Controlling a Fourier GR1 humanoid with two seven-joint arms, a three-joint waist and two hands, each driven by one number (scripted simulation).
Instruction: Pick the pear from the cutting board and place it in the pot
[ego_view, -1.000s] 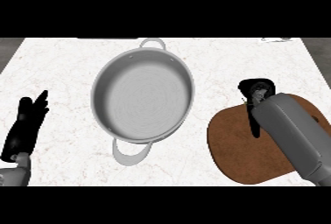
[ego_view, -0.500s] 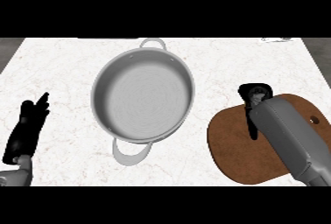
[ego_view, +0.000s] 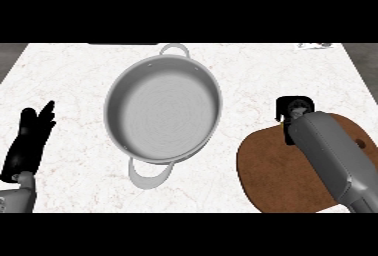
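Observation:
The grey metal pot (ego_view: 163, 110) with two loop handles stands in the middle of the white marble counter, and nothing lies in it. A round brown cutting board (ego_view: 277, 175) lies at the lower right. My right hand (ego_view: 295, 111) hangs over the board's far edge, and my grey forearm covers much of the board. The pear is almost wholly hidden under that hand; only a thin yellowish sliver (ego_view: 281, 119) shows at the hand's left side. My left hand (ego_view: 29, 142) rests open at the left edge with its fingers up, far from the pot.
The counter's (ego_view: 74, 75) far edge runs along the top of the view. A small pale object (ego_view: 316, 46) sits at the top right corner. Bare marble lies between the pot and the board.
My right hand has shifted slightly toward the board's far edge and my forearm has swung a little to the right. Pot and left hand have stayed still, but the board has slid slightly toward the counter's near edge.

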